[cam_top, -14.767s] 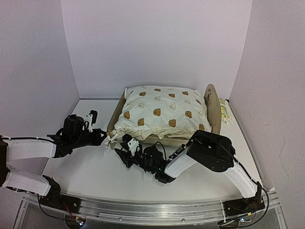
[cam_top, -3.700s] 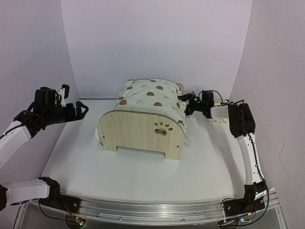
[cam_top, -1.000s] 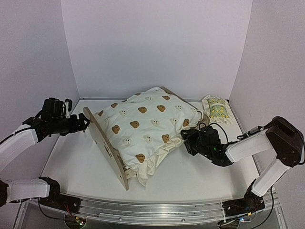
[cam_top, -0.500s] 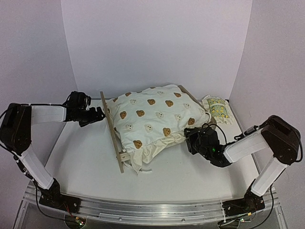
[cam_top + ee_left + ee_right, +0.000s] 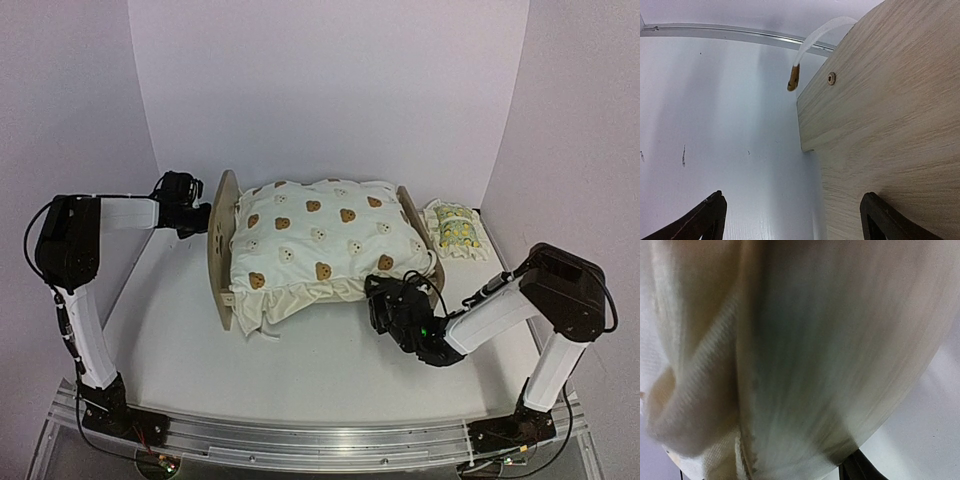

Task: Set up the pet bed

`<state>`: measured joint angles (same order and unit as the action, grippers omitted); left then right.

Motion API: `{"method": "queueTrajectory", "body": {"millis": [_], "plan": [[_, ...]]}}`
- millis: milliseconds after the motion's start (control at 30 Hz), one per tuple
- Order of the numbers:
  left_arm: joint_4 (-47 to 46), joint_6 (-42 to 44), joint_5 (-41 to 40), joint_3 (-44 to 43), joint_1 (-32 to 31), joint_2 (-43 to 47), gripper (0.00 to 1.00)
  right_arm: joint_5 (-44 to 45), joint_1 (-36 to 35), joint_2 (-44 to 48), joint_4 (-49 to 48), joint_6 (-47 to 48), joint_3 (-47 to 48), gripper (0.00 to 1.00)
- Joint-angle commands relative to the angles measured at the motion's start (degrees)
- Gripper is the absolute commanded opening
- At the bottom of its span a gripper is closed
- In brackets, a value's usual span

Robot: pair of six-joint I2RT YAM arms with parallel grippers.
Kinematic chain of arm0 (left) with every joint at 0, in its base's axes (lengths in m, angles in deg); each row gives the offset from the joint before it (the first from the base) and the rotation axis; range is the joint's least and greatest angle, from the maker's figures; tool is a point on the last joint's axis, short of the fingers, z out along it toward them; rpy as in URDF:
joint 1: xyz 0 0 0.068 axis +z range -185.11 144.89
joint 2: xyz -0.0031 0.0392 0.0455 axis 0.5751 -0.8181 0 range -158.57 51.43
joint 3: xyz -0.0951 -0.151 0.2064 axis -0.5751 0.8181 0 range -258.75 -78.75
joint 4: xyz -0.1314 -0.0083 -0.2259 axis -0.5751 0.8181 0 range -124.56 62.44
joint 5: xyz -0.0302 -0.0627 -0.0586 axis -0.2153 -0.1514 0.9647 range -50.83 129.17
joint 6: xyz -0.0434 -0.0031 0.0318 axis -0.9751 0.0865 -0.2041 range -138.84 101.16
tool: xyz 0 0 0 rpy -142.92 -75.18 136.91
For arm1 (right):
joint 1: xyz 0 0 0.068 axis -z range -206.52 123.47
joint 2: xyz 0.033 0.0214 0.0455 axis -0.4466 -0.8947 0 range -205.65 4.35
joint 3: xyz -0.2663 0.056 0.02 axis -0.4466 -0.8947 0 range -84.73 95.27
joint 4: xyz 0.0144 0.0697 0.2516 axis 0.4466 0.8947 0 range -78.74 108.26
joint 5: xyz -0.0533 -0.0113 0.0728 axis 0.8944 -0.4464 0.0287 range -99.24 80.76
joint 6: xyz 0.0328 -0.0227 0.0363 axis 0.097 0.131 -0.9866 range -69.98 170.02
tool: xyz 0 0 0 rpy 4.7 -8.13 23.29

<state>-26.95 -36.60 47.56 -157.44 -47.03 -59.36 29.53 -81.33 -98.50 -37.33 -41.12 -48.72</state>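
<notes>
Two left fingers (image 5: 710, 220) stand wide apart and empty, one tip close to the outer face of the left end board of the pet bed (image 5: 890, 125); contact unclear. Right fingers (image 5: 855, 469) sit in blurred cream cloth at the near edge of the bear-print cushion (image 5: 320, 245); grip cannot be told. Bed upright mid-counter (image 5: 330, 380), cushion on it. Lemon-print pillow (image 5: 455, 228) lies just beside the right board.
</notes>
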Motion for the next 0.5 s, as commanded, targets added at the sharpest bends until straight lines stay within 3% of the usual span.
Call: {"method": "queueTrajectory", "body": {"millis": [0, 167, 333, 467], "plan": [[-0.53, 1.78, 4.88, -1.96, -3.91, 1.17, 0.95, -11.82, -6.27, -3.47, 14.03, 21.27, -0.35, 0.26], [0.42, 2.74, 1.92, 1.3, -3.95, 5.35, 0.96, -11.81, -6.33, 0.77, 15.63, 27.34, -1.81, 0.53], [1.51, 3.44, 0.02, 5.0, -3.91, 10.43, 0.97, -12.14, -6.29, 8.87, 24.89, 34.99, -1.05, 0.75], [2.39, 4.14, -1.5, 7.67, -3.93, 14.33, 0.98, -12.79, -6.38, 14.92, 33.38, 39.14, -0.73, 0.84]]}}
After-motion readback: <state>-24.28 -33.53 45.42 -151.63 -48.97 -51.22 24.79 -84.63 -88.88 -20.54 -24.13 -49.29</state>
